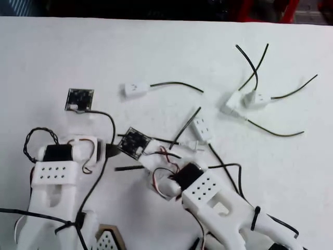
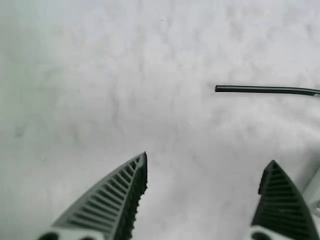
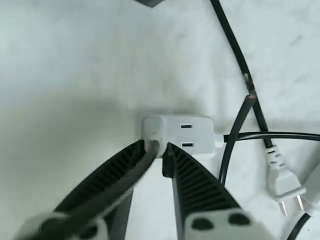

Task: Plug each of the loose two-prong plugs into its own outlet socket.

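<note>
A: Left wrist cam, what's cut off?
B: Black wire (image 2: 265, 90) runs off the edge; white bit (image 2: 315, 192) at the border, can't ID.
A: Right wrist?
B: Outlet socket (image 3: 182, 134) near edge sits under the right gripper (image 3: 159, 148) fingertips (image 3: 135, 160) (contact pt hidden). Dark obj (image 3: 150, 2) clipped by the frame.
A: High cam?
B: Left arm (image 1: 52, 177), right arm (image 1: 218, 200) & a brown piece (image 1: 109, 239) chopped at the bottom edge.

The white counter (image 1: 52, 52) filled most of the high view, evenly lit, with only soft, faint shadows on it. Beyond its far edge at 12 o'clock ran a dark strip of room (image 1: 130, 8). A red frame (image 1: 270, 9) stood at 1 o'clock, and a pale slatted surface (image 1: 18, 6) at 11 o'clock.
</note>
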Controlling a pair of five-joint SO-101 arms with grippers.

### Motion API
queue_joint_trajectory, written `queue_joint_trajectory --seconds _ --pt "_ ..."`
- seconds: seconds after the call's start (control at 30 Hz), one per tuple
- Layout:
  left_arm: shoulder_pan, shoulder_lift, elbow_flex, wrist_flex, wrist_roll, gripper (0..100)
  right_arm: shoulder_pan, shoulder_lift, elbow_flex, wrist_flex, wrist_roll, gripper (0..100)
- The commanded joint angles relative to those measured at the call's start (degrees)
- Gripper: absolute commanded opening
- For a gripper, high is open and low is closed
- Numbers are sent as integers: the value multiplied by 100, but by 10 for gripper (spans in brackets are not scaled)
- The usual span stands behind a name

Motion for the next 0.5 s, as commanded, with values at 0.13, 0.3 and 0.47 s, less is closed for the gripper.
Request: queue_joint_trajectory --seconds 0.13,0.3,0.47 --pt "-48 -171 -35 -105 -44 347 48 154 -527 699 -352 114" --pt "-48 -171 -26 -105 -44 347 40 154 -615 690 -378 101" --pt "-48 -171 -26 -105 -44 347 48 154 -826 725 -387 101"
